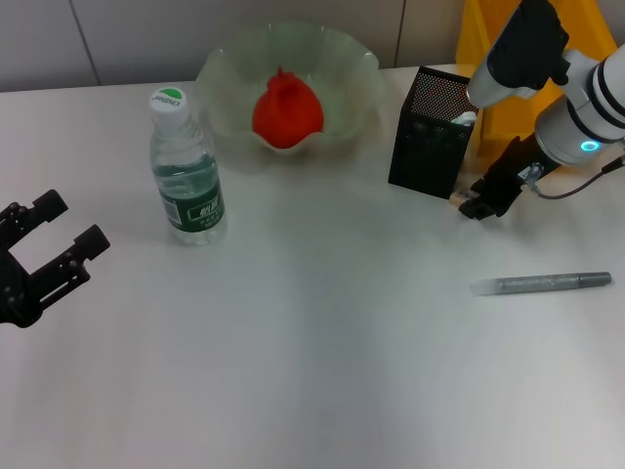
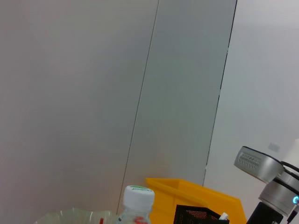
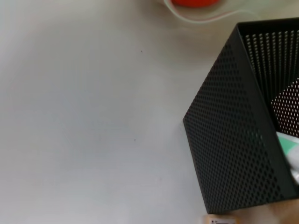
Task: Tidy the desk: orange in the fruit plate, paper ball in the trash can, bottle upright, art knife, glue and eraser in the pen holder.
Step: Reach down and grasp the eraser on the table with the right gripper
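Note:
The orange (image 1: 286, 109) lies in the pale green fruit plate (image 1: 227, 66) at the back. To the left of it the bottle (image 1: 186, 176) stands upright. The black mesh pen holder (image 1: 430, 147) holds a white-and-green stick, probably the glue (image 3: 288, 150). My right gripper (image 1: 483, 201) is low at the holder's right foot, right by the beige eraser (image 3: 219, 220). The grey art knife (image 1: 542, 283) lies flat to the right front. My left gripper (image 1: 44, 256) hovers open at the left edge, holding nothing. The paper ball is out of view.
The yellow trash can (image 1: 485, 44) stands behind the pen holder, partly hidden by my right arm (image 1: 576, 98). The left wrist view shows the bottle cap (image 2: 138, 196), the trash can (image 2: 196, 196) and the wall.

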`<control>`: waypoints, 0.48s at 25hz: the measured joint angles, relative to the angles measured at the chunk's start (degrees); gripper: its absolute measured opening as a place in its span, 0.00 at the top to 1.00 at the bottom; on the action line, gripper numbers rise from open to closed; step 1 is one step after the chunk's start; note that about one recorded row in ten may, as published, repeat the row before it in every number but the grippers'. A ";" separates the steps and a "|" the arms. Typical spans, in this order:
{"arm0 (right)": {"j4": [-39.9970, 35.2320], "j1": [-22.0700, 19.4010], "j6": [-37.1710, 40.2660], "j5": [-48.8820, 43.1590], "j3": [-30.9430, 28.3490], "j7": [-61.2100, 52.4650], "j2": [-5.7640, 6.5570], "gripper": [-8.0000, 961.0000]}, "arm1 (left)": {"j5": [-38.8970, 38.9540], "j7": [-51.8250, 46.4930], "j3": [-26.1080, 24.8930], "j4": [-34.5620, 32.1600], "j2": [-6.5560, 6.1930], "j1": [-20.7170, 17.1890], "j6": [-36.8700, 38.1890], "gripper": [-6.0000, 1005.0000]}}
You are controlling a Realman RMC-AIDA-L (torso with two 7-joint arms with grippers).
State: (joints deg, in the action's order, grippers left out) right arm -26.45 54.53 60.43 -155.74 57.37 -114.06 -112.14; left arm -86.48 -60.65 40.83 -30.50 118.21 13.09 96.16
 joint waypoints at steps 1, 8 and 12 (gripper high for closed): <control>0.00 0.00 0.00 0.00 0.02 0.00 0.00 0.65 | 0.00 0.00 0.05 0.00 0.00 0.00 0.00 0.26; -0.14 -0.14 -0.02 0.02 0.17 0.01 -0.05 0.68 | -0.01 0.18 -0.15 0.65 -0.01 -0.08 0.48 0.26; -0.34 -0.22 0.19 0.02 0.19 0.01 -0.08 0.72 | -0.01 0.24 -0.29 0.87 -0.04 -0.11 0.69 0.26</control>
State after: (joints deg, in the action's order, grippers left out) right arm -26.79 54.32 60.62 -155.71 57.56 -114.06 -112.22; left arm -86.49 -60.42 40.54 -29.63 118.17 12.98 96.84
